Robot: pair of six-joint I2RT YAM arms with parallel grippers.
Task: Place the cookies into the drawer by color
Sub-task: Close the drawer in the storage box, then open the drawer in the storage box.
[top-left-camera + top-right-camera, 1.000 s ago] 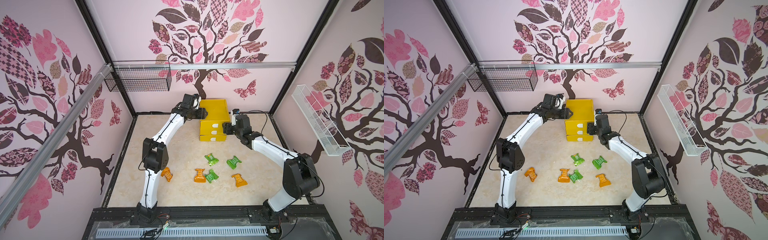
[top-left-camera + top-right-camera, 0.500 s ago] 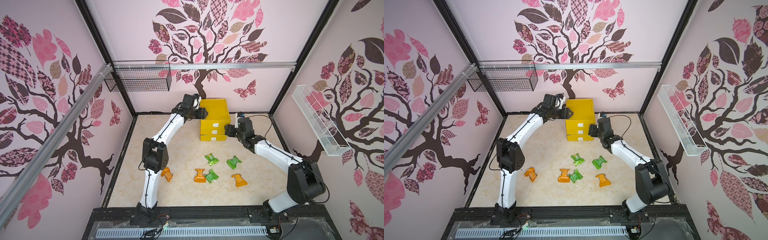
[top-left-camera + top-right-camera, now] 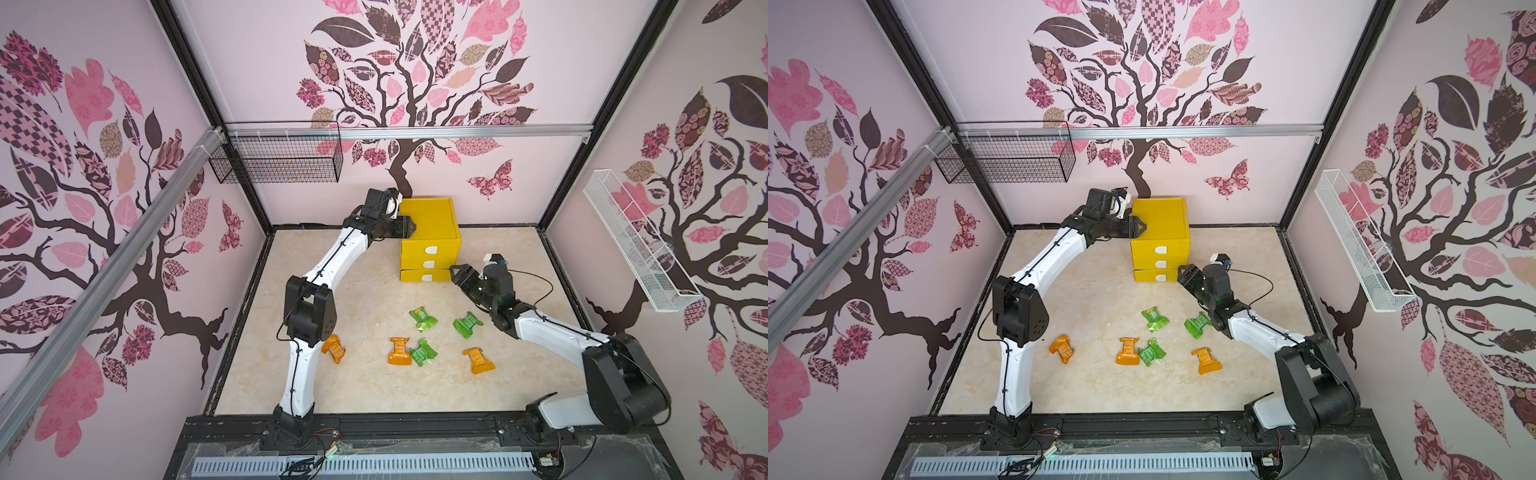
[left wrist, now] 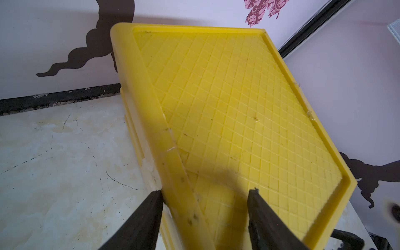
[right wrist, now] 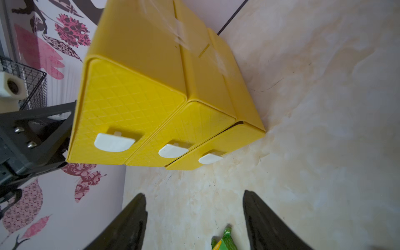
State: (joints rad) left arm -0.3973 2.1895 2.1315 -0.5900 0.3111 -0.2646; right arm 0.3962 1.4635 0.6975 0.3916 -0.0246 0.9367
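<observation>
My left hand [image 3: 411, 227] sits half spread astride the upper side edge of the bright yellow plastic three-drawer cabinet [image 3: 430, 220], one finger [image 4: 140, 220] against its side wall, the other over its quilted top, not clamped on it. My right hand [image 3: 456, 274] hangs wide and empty just beside the cabinet's bottom drawer [image 3: 415, 275], which is shut. The cabinet stands on the beige marbled desk [image 3: 365, 291], which is marked with thin dark scratches, close against the pink back wall [image 3: 270, 62] with its tree decal. In front of the cabinet lie shiny crinkly green cookies [image 3: 423, 319] and orange cookies [image 3: 478, 360], three of each, one green touching one orange. A black wire basket [image 3: 276, 160] hangs on the back wall above the cabinet, towards my left hand's side; a white mesh basket [image 3: 636, 245] hangs on the side wall.
</observation>
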